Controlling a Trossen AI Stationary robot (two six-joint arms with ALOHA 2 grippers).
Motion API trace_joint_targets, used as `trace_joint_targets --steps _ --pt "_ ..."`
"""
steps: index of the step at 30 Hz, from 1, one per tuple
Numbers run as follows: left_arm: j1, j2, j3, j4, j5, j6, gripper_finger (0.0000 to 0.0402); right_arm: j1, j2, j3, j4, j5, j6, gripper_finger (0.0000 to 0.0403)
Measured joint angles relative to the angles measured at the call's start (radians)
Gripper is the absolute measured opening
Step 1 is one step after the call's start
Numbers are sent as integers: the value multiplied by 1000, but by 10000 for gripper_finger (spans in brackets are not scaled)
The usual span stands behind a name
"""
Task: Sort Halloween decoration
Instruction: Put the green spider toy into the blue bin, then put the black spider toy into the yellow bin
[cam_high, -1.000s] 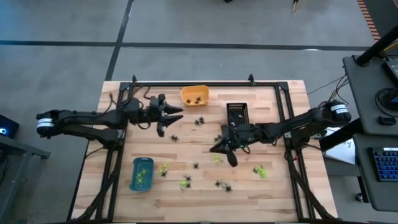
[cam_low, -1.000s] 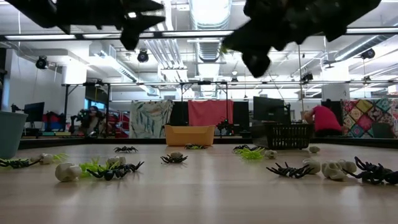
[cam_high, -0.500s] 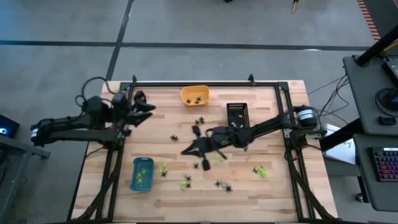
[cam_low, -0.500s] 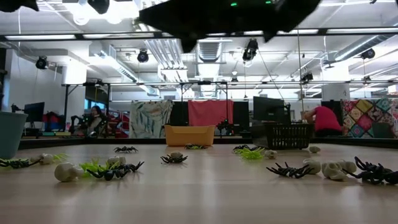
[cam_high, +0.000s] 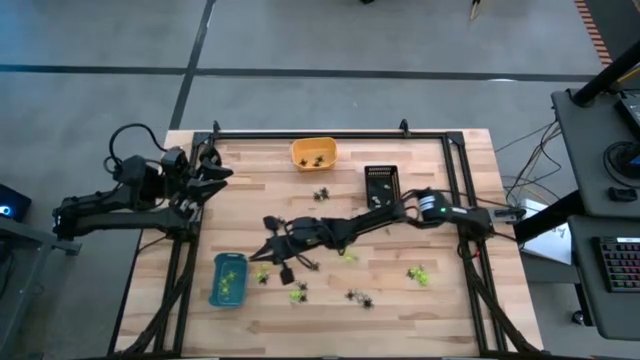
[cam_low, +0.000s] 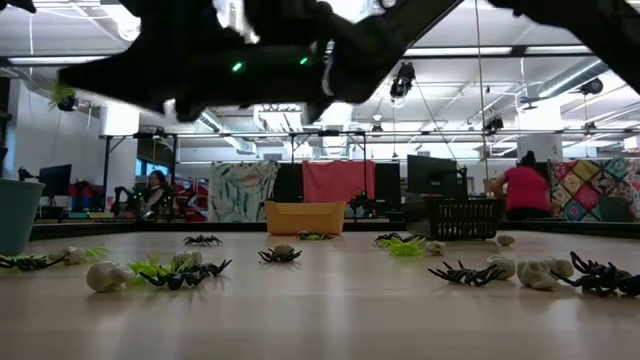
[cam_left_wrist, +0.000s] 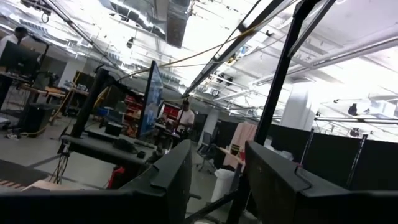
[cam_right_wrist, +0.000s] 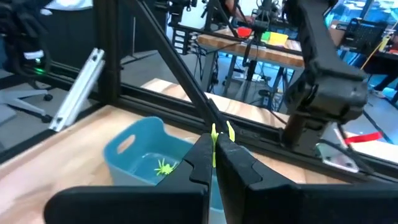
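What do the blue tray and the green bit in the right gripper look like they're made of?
Blue tray: looks like moulded plastic, matte and smooth, with rounded corners and a cut-out handle slot in the wall. Lime-green trinket pinched in the right gripper: probably thin plastic, going by its bright, even colour; too little of it shows to be sure. A matching green spider lies inside the tray.

A wooden table (cam_high: 440, 300) is seen carrying a blue tray (cam_high: 227, 279), an orange tray (cam_high: 313, 152), a black tray (cam_high: 381, 182) and scattered trinkets (cam_high: 416, 274) (green, black, whitish).
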Motion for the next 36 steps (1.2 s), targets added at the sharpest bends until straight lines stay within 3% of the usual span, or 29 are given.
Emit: trace_joint_targets --steps 6,12,22,30,36 --pt "0 20 0 -3 -1 6 132 -6 136 158 -22 9 1 9" --pt "0 37 0 -4 -1 19 132 -5 221 296 -169 9 23 21" --pt "0 47 0 -25 -1 23 132 -5 224 331 -266 9 78 91" --pt "0 75 0 -118 -2 11 133 -5 27 331 -780 10 -60 113" --pt "0 112 0 -324 -45 48 133 -5 -161 304 -1250 9 -154 99"
